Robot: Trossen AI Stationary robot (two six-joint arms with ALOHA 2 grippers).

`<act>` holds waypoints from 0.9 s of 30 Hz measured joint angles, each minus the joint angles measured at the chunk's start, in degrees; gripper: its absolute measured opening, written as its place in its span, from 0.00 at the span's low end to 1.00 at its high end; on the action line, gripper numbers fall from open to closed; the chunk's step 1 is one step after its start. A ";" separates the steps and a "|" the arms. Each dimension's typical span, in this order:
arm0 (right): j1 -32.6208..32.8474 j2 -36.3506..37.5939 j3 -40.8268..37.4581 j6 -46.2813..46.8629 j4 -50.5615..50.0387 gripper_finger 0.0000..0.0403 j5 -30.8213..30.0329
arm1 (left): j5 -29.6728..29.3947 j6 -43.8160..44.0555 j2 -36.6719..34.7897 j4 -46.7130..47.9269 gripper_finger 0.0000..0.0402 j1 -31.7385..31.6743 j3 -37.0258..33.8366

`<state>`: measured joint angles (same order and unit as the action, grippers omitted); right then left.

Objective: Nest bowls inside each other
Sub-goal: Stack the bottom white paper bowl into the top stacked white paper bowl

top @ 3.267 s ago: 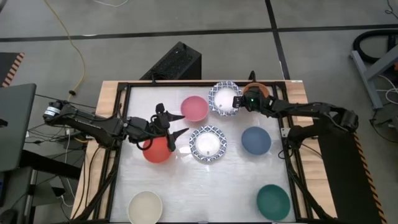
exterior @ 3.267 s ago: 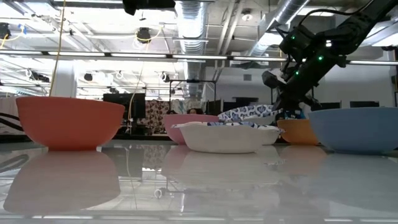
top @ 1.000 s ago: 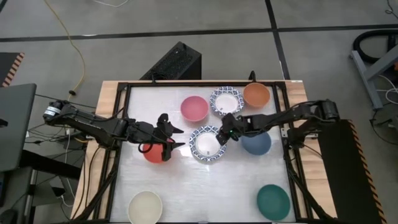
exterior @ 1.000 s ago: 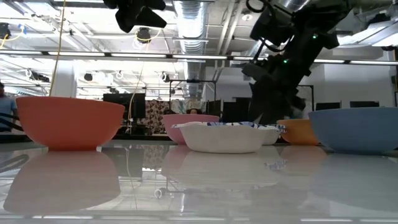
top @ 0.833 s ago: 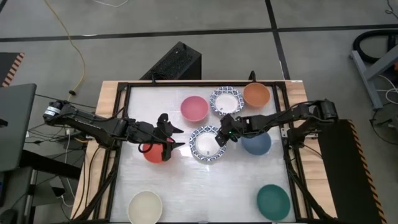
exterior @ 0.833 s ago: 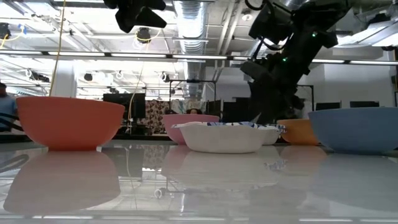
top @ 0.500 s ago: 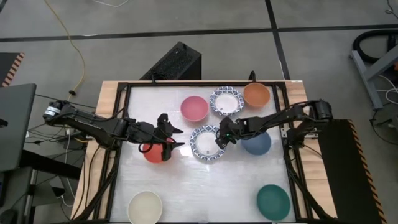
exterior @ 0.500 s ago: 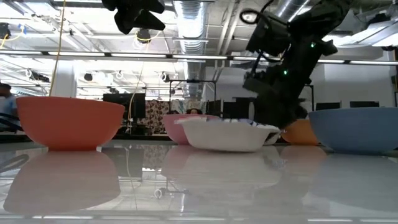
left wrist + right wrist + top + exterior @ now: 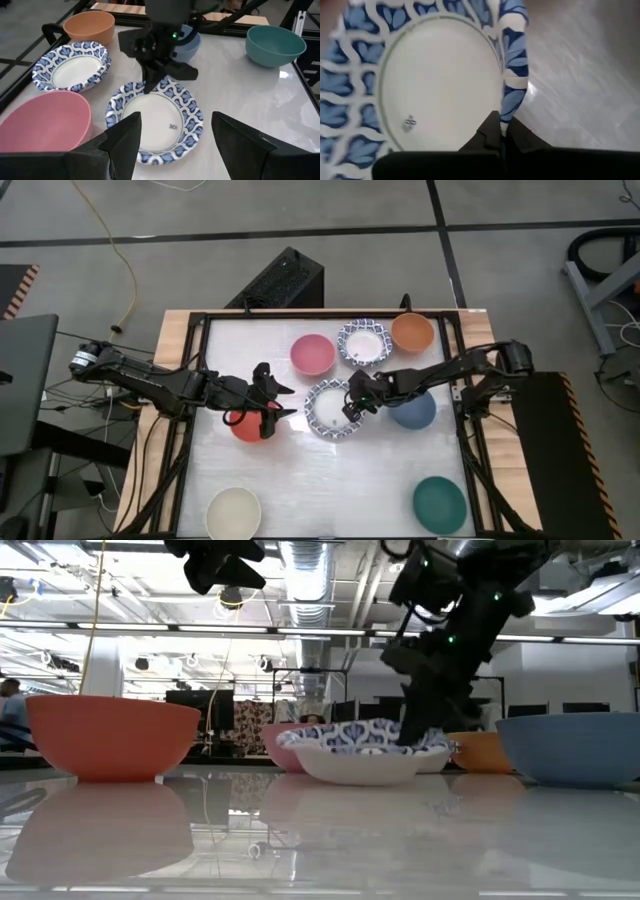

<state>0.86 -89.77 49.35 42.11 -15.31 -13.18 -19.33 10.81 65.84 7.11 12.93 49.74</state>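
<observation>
Two slim arms of matt black links and rounded joints are seen. Black cables are run along the links of both. A small green light is shown on the wrist housing of the right arm (image 9: 167, 22). The left pincer (image 9: 175, 145) is formed of two broad, angular black fingers (image 9: 122, 142); the right pincer (image 9: 502, 132) is of two narrow dark ones.

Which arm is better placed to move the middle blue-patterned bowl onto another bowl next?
Right. The right gripper is already shut on the rim of the middle patterned bowl, tilting it up. The left gripper hangs open above the red bowl, holding nothing.
</observation>
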 joint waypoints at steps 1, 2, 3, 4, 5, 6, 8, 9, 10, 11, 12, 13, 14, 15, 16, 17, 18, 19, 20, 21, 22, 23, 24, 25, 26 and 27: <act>0.00 0.61 0.31 0.47 -0.27 0.04 0.01 | 0.00 0.00 0.00 0.02 0.58 0.00 0.00; -0.04 1.18 0.64 1.03 -0.73 0.04 -0.01 | 0.00 0.03 0.00 0.02 0.58 0.00 0.00; -0.04 1.97 0.87 1.22 -1.36 0.04 0.04 | 0.00 0.24 0.00 0.00 0.58 0.00 0.00; -0.06 2.91 1.03 1.31 -1.84 0.03 0.03 | -0.02 0.44 0.00 0.00 0.58 0.00 -0.02; -0.29 3.99 1.14 1.49 -2.22 0.03 0.05 | -0.02 0.48 0.00 0.02 0.58 0.00 0.00; -0.67 5.15 1.18 1.79 -2.74 0.02 0.07 | -0.02 0.48 0.00 -0.01 0.58 0.00 0.00; -1.61 7.95 1.18 2.26 -4.55 0.02 0.47 | -0.02 0.50 0.00 0.00 0.58 0.00 0.00; -2.17 9.49 1.18 2.36 -5.30 0.02 0.43 | -0.02 0.52 0.00 0.00 0.58 0.00 0.00; -2.71 11.09 1.18 2.45 -6.01 0.02 0.40 | -0.02 0.55 0.00 0.00 0.58 0.00 0.00; -3.22 12.79 1.18 2.47 -6.83 0.02 -0.10 | -0.03 0.57 0.00 0.00 0.58 0.01 0.00; -3.78 14.59 1.18 2.47 -7.65 0.02 -0.79 | -0.03 0.61 0.00 0.00 0.58 0.00 0.00; -4.39 16.42 1.18 2.45 -8.47 0.02 -1.59 | -0.04 0.76 0.00 0.00 0.58 0.00 0.00; -5.10 18.15 1.18 2.48 -9.40 0.02 -2.64 | -0.05 0.97 0.00 0.00 0.58 0.00 0.00; -5.91 19.94 1.18 2.50 -10.59 0.02 -3.84 | -0.07 1.03 0.00 0.00 0.58 0.00 0.00; -6.92 21.64 1.18 2.82 -12.12 0.02 -5.21 | -0.09 1.05 0.00 -0.02 0.58 0.00 0.00; -8.05 23.09 1.18 3.37 -13.74 0.02 -6.75 | -0.09 1.07 0.00 -0.02 0.58 0.00 0.00; -9.37 24.46 1.18 4.08 -15.52 0.02 -8.28 | -0.11 1.16 0.00 -0.04 0.58 0.00 0.00; -10.81 25.60 1.18 4.82 -17.40 0.02 -9.69 | -0.11 1.53 0.00 -0.04 0.58 0.01 0.00; -12.24 26.40 1.18 5.66 -19.16 0.02 -10.99 | -0.13 1.93 0.00 -0.04 0.58 0.01 0.00; -13.72 27.04 1.18 6.52 -20.54 0.02 -12.00 | -0.15 2.26 0.00 -0.05 0.58 0.01 0.00; -15.12 27.45 1.18 7.30 -21.63 0.02 -12.76 | -0.20 2.40 0.00 -0.09 0.58 0.02 0.00; -16.54 27.61 1.18 7.59 -22.15 0.02 -12.91 | -0.43 2.43 0.00 -0.09 0.58 0.01 0.00; -17.89 27.61 1.18 7.59 -22.12 0.02 -12.85 | -0.69 2.49 0.00 -0.09 0.58 0.02 0.00; -19.18 27.46 1.18 7.60 -21.94 0.02 -12.70 | -0.94 2.53 0.00 -0.09 0.58 0.00 0.00; -20.33 26.90 1.18 7.58 -21.77 0.02 -12.60 | -0.94 2.58 0.00 -0.09 0.58 0.02 0.00; -21.24 26.42 1.18 7.58 -21.64 0.02 -12.56 | -0.96 2.80 0.00 -0.10 0.58 0.00 0.00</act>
<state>-20.38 -63.35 50.52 49.69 -36.95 -25.73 -20.29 13.61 65.84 7.02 12.93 49.74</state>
